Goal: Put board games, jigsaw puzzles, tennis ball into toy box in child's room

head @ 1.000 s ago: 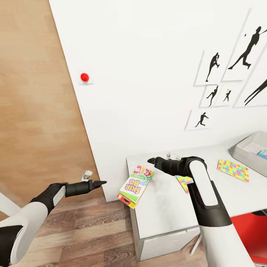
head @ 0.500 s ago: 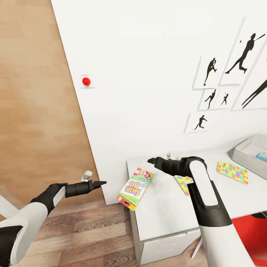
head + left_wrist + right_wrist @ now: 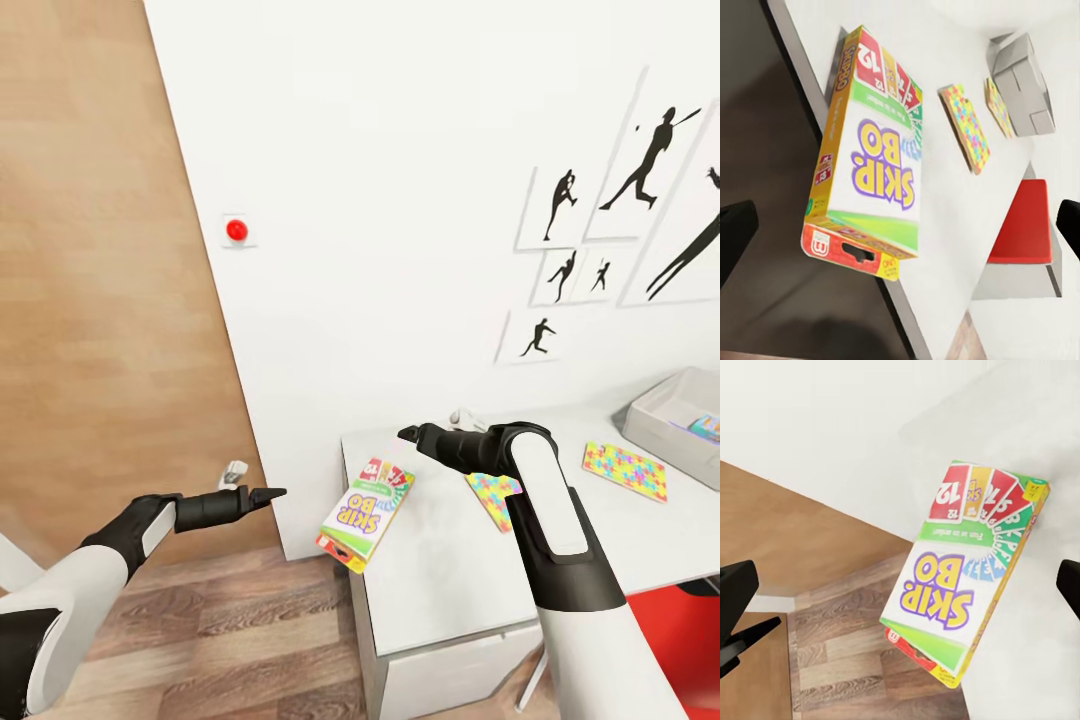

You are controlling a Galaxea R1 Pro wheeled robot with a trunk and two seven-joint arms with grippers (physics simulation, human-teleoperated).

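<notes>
Skip-Bo box [image 3: 366, 511] overhanging table [image 3: 450, 570] edge, jigsaw [image 3: 625, 471] near toy box [image 3: 665, 412]

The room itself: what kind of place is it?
Probably a child's room: black baseball-player silhouette pictures on the white wall, a Skip-Bo game box hanging over the pale table edge, and bright jigsaw squares near a grey tray.

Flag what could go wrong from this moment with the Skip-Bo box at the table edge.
1. The Skip-Bo box overhangs the table edge, tilted toward the floor; it may slip off.
2. The right gripper hovers above it with no hold; a nudge on approach could tip it over.
3. The toy box sits at the far end past two jigsaw puzzles, so a carried box could brush them.
</notes>
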